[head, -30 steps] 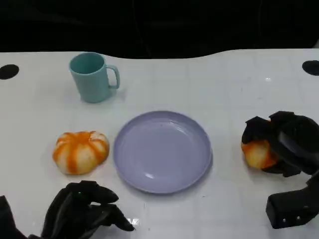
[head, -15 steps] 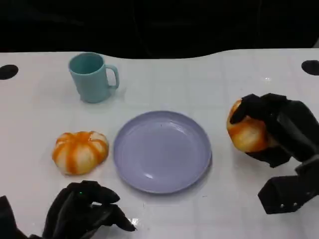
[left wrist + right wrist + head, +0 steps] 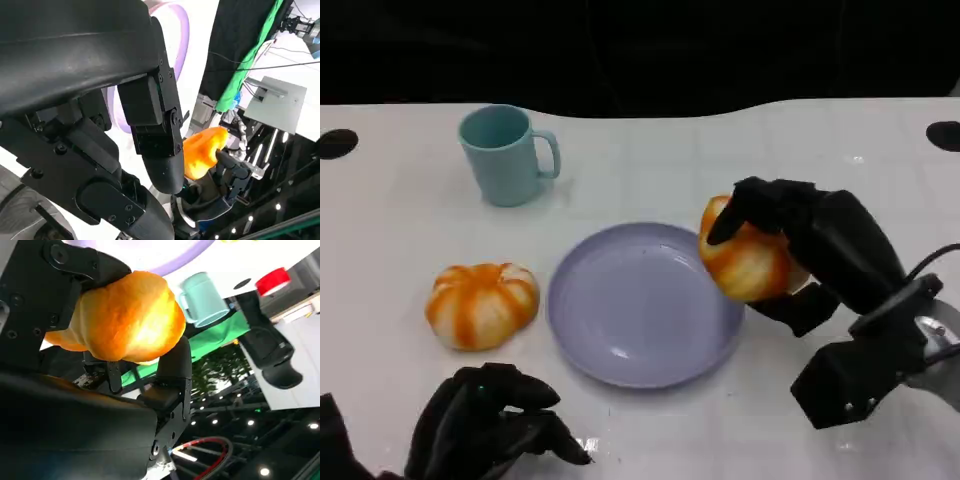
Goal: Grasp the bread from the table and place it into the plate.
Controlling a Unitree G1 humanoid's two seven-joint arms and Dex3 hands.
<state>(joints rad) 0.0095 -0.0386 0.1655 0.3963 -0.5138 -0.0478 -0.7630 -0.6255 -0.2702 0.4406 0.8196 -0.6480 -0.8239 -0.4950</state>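
The robot's right hand (image 3: 790, 250) grips the bread (image 3: 748, 258), an orange-gold roll, and holds it clear of the white table (image 3: 650, 160) at the right rim of the lilac plate (image 3: 640, 300). The fingers wrap over the roll's top and far side, and the right wrist view shows it bulging out between them. From the head view, the roll overlaps the plate's right edge but does not look to be over the middle of the dish.

The grasp and the lift appear done; what is left is to carry the roll further left over the plate, lower it and let go. The plate itself is bare.

The left hand (image 3: 490, 420) hovers at the near left of the table, fingers curled inward with nothing in them. Just beyond it, left of the plate and apart from it, sits a second orange-and-white striped bun (image 3: 482, 303), untouched on the table. A teal mug (image 3: 505, 155) stands at the far left, well clear of the plate, handle turned to the right.
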